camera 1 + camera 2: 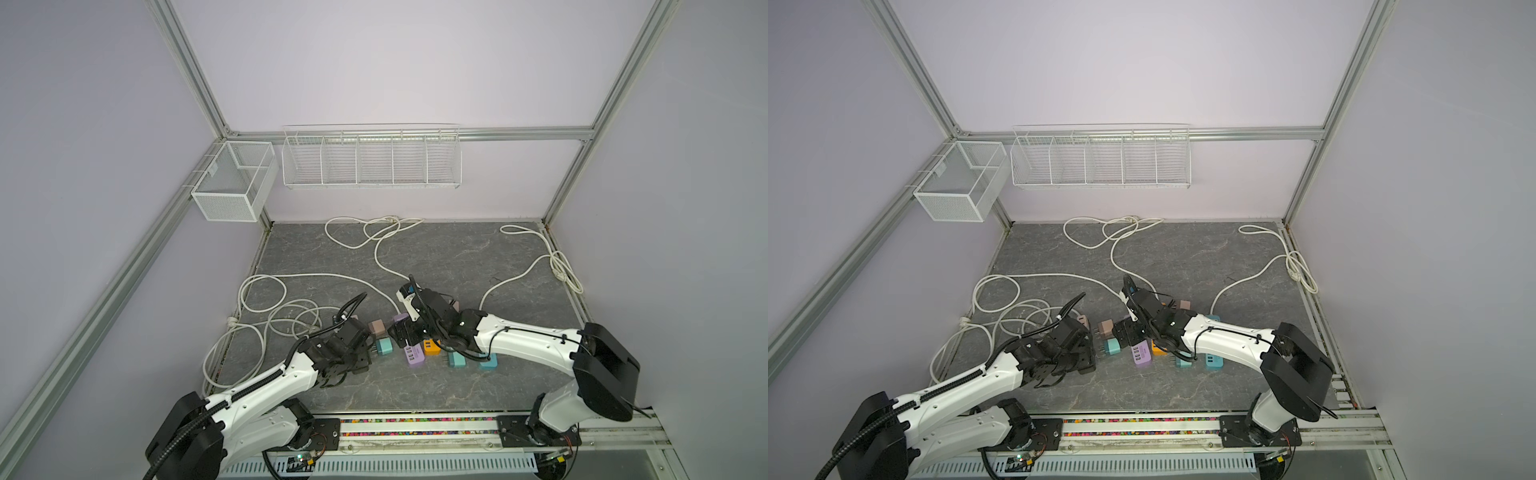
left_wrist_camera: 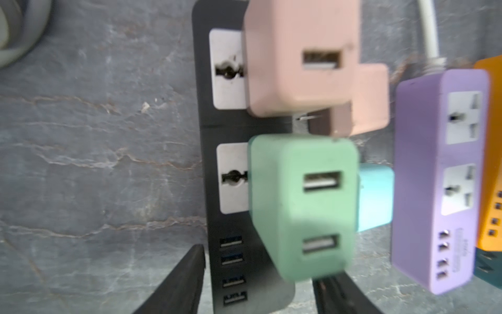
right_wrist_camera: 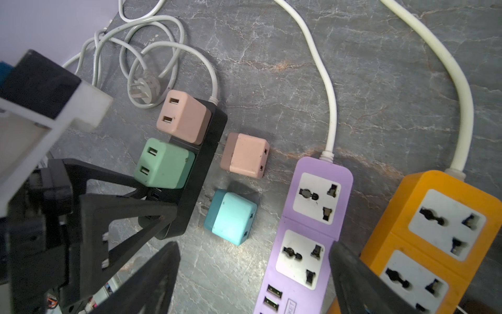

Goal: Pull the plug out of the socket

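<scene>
The green plug [image 2: 301,206] stands ports-up in the black strip [image 2: 222,126], long side along it. The left fingers [image 2: 184,280], parted, straddle the strip's end; the right fingers [image 3: 353,285] gape empty.

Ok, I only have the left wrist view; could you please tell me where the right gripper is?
Observer: The right gripper hovers open, its jaws either side of the purple plastic power strip, holding nothing.
Operator: Thank you. What lies beyond the cable end of the black power strip?
Observer: A white three-pin plug lies loose on the grey marbled table, among coiled white cable.
</scene>
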`<state>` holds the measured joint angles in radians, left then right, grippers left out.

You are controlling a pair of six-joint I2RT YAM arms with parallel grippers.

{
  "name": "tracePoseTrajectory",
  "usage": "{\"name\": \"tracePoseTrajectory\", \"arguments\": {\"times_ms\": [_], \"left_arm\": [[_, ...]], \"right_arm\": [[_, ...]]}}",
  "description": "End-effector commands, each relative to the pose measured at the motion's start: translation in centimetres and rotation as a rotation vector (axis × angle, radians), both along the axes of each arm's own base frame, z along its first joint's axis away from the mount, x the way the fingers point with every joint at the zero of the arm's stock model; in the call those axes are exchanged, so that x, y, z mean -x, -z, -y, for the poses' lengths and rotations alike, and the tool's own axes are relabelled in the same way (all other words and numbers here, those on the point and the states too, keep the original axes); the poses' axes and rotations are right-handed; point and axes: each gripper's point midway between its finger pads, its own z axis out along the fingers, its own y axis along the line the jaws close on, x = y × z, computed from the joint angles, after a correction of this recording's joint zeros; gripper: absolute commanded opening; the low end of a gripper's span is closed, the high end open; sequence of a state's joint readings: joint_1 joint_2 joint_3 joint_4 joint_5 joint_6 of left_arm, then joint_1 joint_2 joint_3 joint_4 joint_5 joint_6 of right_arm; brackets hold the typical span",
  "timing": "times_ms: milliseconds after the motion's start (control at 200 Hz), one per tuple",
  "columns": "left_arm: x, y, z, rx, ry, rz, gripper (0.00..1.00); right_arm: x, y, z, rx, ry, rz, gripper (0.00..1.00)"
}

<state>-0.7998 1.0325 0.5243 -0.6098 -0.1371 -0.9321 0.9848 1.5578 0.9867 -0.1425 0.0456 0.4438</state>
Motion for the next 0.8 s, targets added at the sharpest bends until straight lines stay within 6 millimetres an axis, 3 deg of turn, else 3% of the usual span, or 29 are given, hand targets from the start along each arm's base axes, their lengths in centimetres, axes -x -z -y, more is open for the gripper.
{"name": "tracePoseTrajectory", "arguments": {"times_ms": [0,225,335,460,795], "left_arm": [[-0.9,-2.3,-0.1,0.012,-0.009,0.081,0.64],[-2.3,-6.4,-2.0,0.046,-0.054,0.235,0.64],[-2.9,-7.4,-3.1,0.073,-0.075,0.249,0.63],[-3.4,-7.2,-4.5,0.063,-0.103,0.241,0.61],[-4.6,-3.8,-5.7,0.137,-0.178,0.187,0.55]], "right_arm": [[0.1,-2.1,-0.5,0.004,-0.005,0.034,0.89],[0.9,-2.5,-2.0,0.085,-0.005,0.037,0.89],[1.4,-2.0,-2.9,0.135,-0.006,0.035,0.89],[1.6,-1.5,-3.9,0.179,0.007,0.018,0.89],[1.5,0.1,-6.2,0.263,0.033,-0.017,0.89]]}}
